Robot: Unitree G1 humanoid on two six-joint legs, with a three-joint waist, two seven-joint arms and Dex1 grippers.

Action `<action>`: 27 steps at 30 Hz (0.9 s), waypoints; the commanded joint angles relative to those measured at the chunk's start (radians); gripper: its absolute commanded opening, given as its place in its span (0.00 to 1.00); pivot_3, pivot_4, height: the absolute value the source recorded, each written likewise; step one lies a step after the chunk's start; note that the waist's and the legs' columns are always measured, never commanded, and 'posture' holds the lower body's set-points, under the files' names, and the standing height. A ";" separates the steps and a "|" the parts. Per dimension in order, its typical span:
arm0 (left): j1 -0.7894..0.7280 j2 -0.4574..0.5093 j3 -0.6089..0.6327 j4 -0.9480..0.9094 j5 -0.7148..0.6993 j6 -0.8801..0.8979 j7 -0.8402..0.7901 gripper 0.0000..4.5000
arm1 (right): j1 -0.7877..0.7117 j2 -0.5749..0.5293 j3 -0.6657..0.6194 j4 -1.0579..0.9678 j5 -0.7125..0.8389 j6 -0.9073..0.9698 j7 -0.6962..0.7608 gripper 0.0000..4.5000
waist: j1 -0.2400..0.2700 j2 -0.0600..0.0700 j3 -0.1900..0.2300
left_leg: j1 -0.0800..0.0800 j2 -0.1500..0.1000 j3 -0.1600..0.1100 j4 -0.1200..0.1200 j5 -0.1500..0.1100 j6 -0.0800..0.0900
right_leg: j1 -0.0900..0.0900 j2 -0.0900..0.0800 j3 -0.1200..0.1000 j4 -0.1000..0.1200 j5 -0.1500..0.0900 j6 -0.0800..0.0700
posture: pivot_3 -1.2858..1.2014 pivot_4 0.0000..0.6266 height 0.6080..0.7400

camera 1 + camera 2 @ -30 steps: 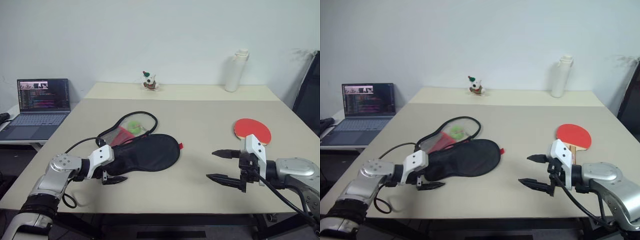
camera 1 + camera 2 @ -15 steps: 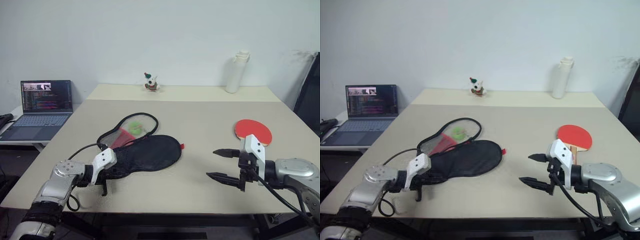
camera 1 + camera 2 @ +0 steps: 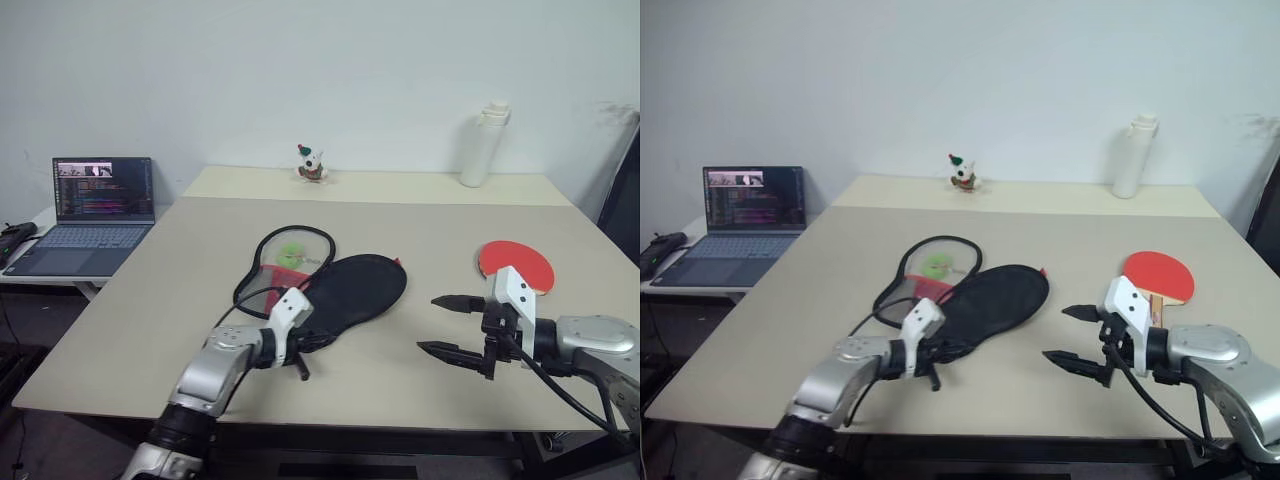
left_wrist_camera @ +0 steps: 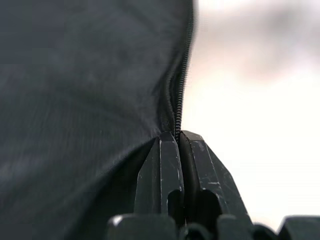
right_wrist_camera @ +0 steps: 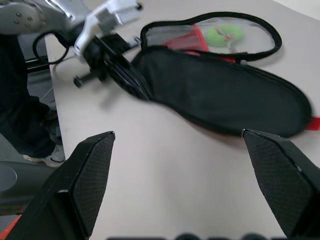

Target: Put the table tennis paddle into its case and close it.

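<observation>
Beige tabletop (image 3: pixel 180 300) against a plain pale wall sets the scene, and the left gripper (image 3: pixel 300 352) sits low on it near the front edge, its two black fingers (image 4: pixel 172 170) pressed tight together on the zip-edged rim of the case (image 3: pixel 355 290) at its narrow handle end. From that pinch the case runs away and to the robot's right, long axis slanting toward the table's middle, black fabric flap uppermost. Beside it, on the far left side, the other half lies folded open as a black-trimmed loop with red lining and mesh, and in that mesh pocket sits a small green ball (image 3: pixel 292 256); no paddle is in the case. The right gripper (image 3: pixel 452 326) hovers over the table on the other side, fingers spread wide and empty, pointing across at the case. The table tennis paddle (image 3: pixel 516 263) lies flat just beyond the right gripper, red face up, its light handle pointing back toward the right arm, well apart from the case. My judgement is that the right arm is the one to fetch it, with the left keeping the case steady, and the paddle must travel leftward to the opening. Farther off stand a white bottle (image 3: pixel 482 143), a small figurine (image 3: pixel 312 163) and an open laptop (image 3: pixel 88 210) on a side desk.
</observation>
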 commanded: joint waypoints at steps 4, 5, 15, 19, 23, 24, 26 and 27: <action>-0.151 -0.157 -0.050 0.147 0.024 -0.019 0.109 0.02 | 0.000 -0.022 -0.049 -0.024 0.013 0.000 -0.014 1.00 | 0.000 -0.001 0.001 | 0.000 -0.002 -0.001 0.000 0.000 0.000 | 0.000 0.001 -0.001 0.000 0.000 0.000 | 0.52 0.24 1.00; -0.163 -0.170 -0.053 0.163 0.026 -0.025 0.112 0.02 | 0.000 -0.023 -0.051 -0.026 0.015 0.002 -0.015 1.00 | -0.001 -0.001 0.001 | 0.000 -0.003 -0.001 -0.001 0.000 0.000 | 0.000 0.001 -0.001 0.000 0.000 0.000 | 0.52 0.24 1.00; -0.117 -0.099 -0.029 0.081 -0.005 -0.076 0.053 0.71 | 0.004 -0.004 -0.064 -0.041 0.046 0.070 -0.092 1.00 | -0.017 -0.001 0.001 | 0.000 -0.002 -0.001 -0.002 0.000 0.000 | -0.001 0.001 0.000 0.000 0.000 0.000 | 0.52 0.24 1.00; -0.036 0.044 0.043 -0.018 -0.084 -0.090 -0.062 0.78 | -0.050 0.064 -0.029 0.019 0.022 0.155 -0.235 1.00 | -0.030 -0.002 0.001 | 0.000 0.002 0.000 -0.003 0.000 0.000 | -0.002 0.002 0.001 0.001 0.000 -0.001 | 0.52 0.24 1.00; 0.001 0.161 0.131 -0.047 -0.135 -0.109 -0.108 0.78 | -0.106 0.136 0.018 0.085 -0.016 0.209 -0.334 1.00 | -0.030 -0.002 0.001 | 0.001 0.003 -0.001 -0.002 0.000 0.000 | -0.002 0.002 0.001 0.002 -0.001 -0.001 | 0.52 0.24 1.00; 0.004 0.180 0.145 -0.047 -0.141 -0.115 -0.114 0.78 | -0.121 0.155 0.027 0.102 -0.024 0.226 -0.357 1.00 | -0.030 -0.002 0.001 | 0.000 0.003 -0.001 -0.002 0.000 0.000 | -0.002 0.002 0.001 0.002 -0.001 -0.002 | 0.52 0.24 1.00; 0.012 0.222 0.173 -0.047 -0.147 -0.128 -0.125 0.78 | -0.158 0.223 0.041 0.157 -0.032 0.268 -0.418 1.00 | -0.027 -0.002 0.002 | 0.000 0.003 -0.001 -0.002 0.000 0.000 | -0.002 0.002 0.001 0.001 -0.001 -0.002 | 0.52 0.24 1.00; 0.015 0.240 0.185 -0.045 -0.148 -0.133 -0.129 0.78 | -0.181 0.276 0.034 0.194 -0.027 0.298 -0.461 1.00 | -0.027 -0.003 0.002 | 0.000 0.002 -0.001 -0.003 0.000 0.000 | -0.002 0.002 0.001 0.001 -0.001 -0.002 | 0.52 0.24 1.00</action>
